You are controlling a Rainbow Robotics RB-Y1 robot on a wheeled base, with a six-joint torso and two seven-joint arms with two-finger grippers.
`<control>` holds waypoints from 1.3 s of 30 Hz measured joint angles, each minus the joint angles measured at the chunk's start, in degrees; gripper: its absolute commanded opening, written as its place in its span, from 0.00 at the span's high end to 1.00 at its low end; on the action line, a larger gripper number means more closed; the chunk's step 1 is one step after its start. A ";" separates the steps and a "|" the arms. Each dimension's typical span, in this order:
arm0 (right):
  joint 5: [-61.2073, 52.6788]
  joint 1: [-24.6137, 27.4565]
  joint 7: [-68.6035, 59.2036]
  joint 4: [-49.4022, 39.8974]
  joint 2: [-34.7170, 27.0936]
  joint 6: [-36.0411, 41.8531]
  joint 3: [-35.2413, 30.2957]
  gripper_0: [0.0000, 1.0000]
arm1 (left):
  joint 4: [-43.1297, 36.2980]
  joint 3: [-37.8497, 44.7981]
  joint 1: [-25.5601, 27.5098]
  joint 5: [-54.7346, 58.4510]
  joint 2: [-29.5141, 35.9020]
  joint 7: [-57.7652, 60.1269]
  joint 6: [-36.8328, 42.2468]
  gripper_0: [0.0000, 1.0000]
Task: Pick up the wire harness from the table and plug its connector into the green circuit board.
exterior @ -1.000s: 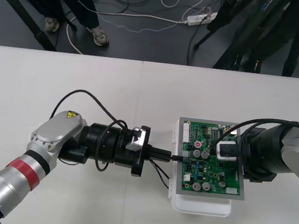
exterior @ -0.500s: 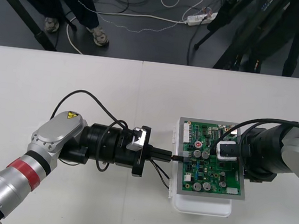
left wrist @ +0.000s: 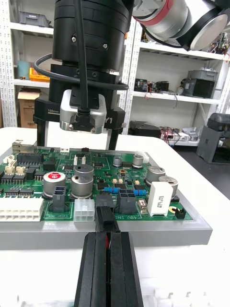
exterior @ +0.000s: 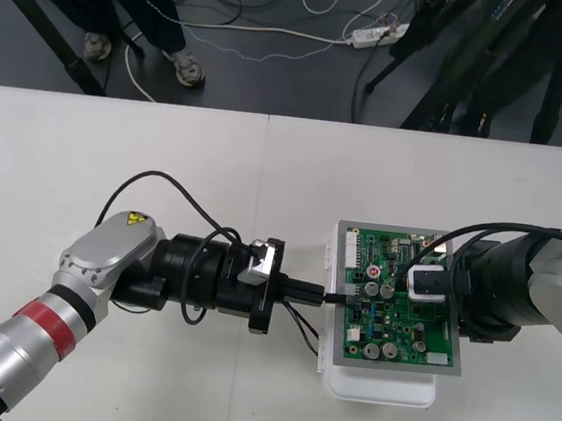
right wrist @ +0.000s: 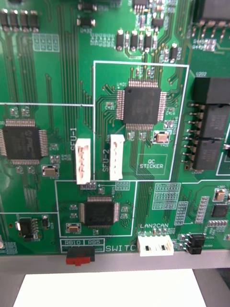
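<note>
At the board's [exterior: 396,308] left edge, the left gripper [exterior: 317,295] is clamped on the plug [left wrist: 105,218], wires [exterior: 299,325] trailing beneath. Push straight and level. Right gripper [exterior: 424,286] stands down at the board's right edge, fingers [left wrist: 113,136] apart.

Your board [exterior: 396,308] sits on its base [exterior: 383,387]; the left gripper [exterior: 318,295] holds the plug [exterior: 336,297] at its left edge, and the right gripper [exterior: 419,285] is down at the right edge.

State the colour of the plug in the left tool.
The plug is black; the left wrist view shows it best.
</note>
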 measured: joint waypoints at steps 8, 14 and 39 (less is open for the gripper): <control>0.07 0.01 0.00 0.04 0.17 0.00 0.04 0.00 | -0.08 -1.02 0.10 0.60 -0.25 0.00 1.05 1.00; 0.12 0.02 -0.01 0.04 0.19 0.00 0.04 0.00 | -0.08 -1.08 0.10 0.62 -0.25 -0.01 1.19 1.00; 0.25 0.07 -0.01 0.07 0.24 -0.02 0.04 0.00 | -0.10 -1.12 0.10 0.46 -1.07 -0.29 1.75 0.41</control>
